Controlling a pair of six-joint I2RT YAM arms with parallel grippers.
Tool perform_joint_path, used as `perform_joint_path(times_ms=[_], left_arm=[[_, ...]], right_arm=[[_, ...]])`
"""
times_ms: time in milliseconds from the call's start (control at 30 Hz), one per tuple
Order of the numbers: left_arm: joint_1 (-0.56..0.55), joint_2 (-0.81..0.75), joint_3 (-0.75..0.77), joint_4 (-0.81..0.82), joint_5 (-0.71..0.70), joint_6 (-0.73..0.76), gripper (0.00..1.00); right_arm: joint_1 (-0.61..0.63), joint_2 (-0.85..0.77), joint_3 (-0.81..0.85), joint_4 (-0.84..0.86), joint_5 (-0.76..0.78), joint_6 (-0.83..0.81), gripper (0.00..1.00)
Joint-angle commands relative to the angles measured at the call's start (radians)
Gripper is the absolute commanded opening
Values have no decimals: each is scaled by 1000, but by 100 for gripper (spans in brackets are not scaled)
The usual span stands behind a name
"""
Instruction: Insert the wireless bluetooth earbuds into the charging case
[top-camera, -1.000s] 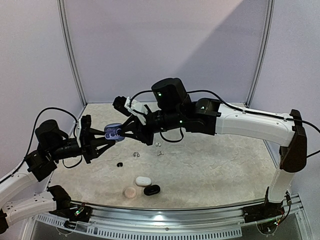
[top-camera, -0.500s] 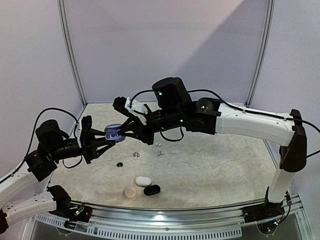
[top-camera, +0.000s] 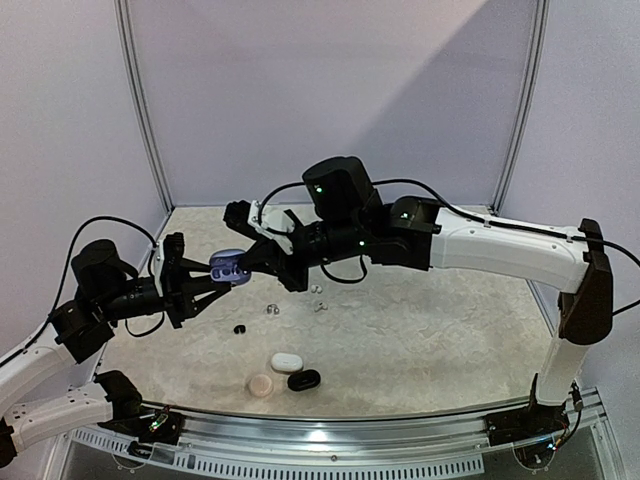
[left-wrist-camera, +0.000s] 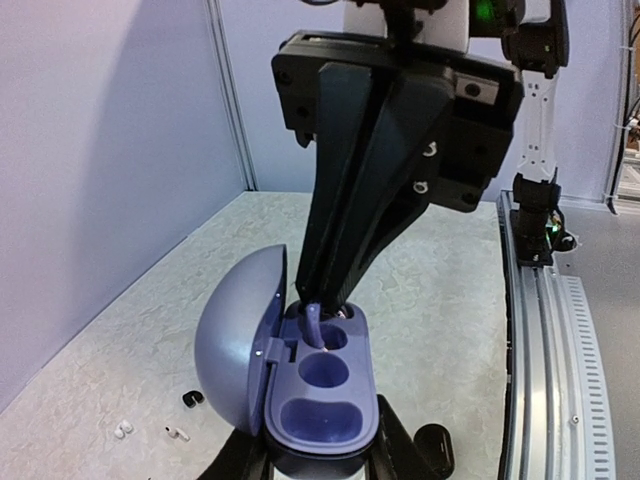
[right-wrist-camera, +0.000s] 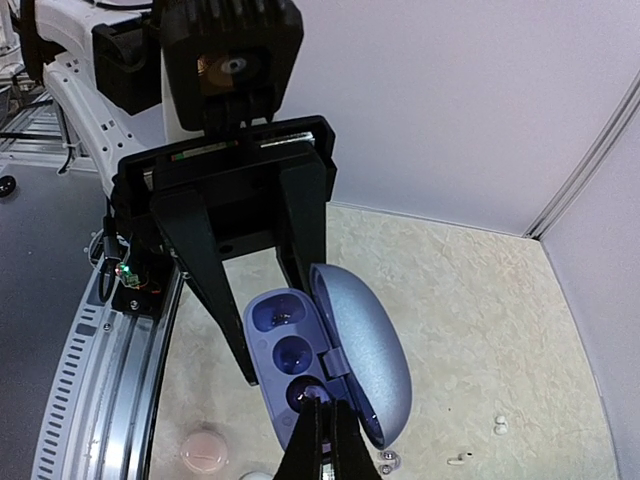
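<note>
Purple earbud (left-wrist-camera: 313, 325) at right hand (left-wrist-camera: 322, 303) tips, in open case (left-wrist-camera: 365, 400).

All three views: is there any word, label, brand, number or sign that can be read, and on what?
None can be read. The blue case and its lid are plain; the arms carry only green lights; the three small cases on the table are too small to tell.

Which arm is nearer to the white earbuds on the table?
Right arm: its wrist hangs over the white earbuds; the left arm, further left, holds the blue case.
</note>
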Motion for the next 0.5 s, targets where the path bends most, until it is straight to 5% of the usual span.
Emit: perform_joint_path(times_ms=[0, 300, 467], left_arm=[[-1, -12, 9, 32, 9, 2, 0], [0, -27, 1, 93, 10, -64, 0], [5, -32, 1, 108, 2, -105, 0]], right_arm=[[20, 6, -35, 11, 36, -51, 0], [20, -13, -105, 61, -3, -95, 0], [20, -23, -139, 97, 17, -92, 10]])
